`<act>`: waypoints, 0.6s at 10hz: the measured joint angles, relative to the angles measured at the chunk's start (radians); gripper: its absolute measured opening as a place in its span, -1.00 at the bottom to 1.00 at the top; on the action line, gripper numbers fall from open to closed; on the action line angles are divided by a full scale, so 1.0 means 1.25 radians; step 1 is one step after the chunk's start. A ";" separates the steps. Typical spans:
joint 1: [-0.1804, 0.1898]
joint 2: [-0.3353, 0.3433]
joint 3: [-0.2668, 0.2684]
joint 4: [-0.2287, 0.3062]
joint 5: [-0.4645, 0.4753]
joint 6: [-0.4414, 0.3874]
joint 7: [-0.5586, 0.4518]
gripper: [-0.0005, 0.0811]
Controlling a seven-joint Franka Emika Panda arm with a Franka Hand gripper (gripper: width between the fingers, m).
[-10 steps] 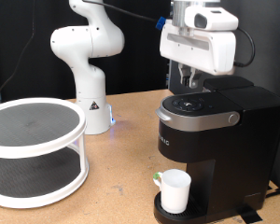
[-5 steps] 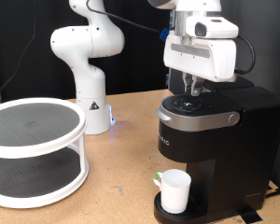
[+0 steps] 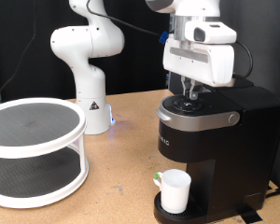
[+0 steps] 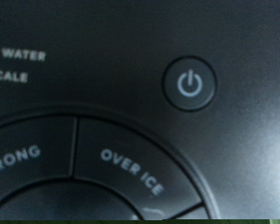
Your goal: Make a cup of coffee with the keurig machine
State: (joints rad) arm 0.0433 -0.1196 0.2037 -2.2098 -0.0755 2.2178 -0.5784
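A: Where is the gripper [image 3: 190,92] sitting?

B: It is hanging right over the top of the keurig [image 3: 219,149], at the exterior view's right. Its fingers [image 3: 186,91] are pointing straight down at the round button panel [image 3: 192,105], and they are either touching it or sitting just above; the exterior view is not settling which.

A: Are the fingers wide or narrow?

B: Narrow, though whether fully shut one cannot tell. They are showing only as short grey stubs under the white hand, and nothing is lying between them.

A: What is the wrist view showing?

B: The panel, very close and blurred. A glowing power button [image 4: 189,84] is showing, and beside it a ring of segments, one reading "OVER ICE" [image 4: 131,172].

A: And the cup [image 3: 175,191]?

B: It is standing upright on the keurig's drip base [image 3: 168,213], under the brew head, near the exterior view's bottom. A small green thing is on its handle.

A: Anything else on the tabletop [image 3: 121,159]?

B: A white two-tier turntable rack [image 3: 35,149] is standing at the exterior view's left, well apart from the keurig, and the arm's base [image 3: 89,70] is rising behind it.
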 joint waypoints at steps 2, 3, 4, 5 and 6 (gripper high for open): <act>0.000 0.013 0.000 0.000 -0.011 0.000 0.010 -0.98; 0.000 0.020 0.000 0.000 -0.016 0.000 0.016 -0.98; -0.001 0.023 0.000 0.002 -0.019 0.000 0.020 -0.98; -0.001 0.024 0.000 0.003 -0.022 0.000 0.024 -0.98; -0.001 0.026 0.000 0.005 -0.024 0.000 0.025 -0.98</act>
State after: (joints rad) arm 0.0424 -0.0877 0.2036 -2.2040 -0.1057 2.2181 -0.5468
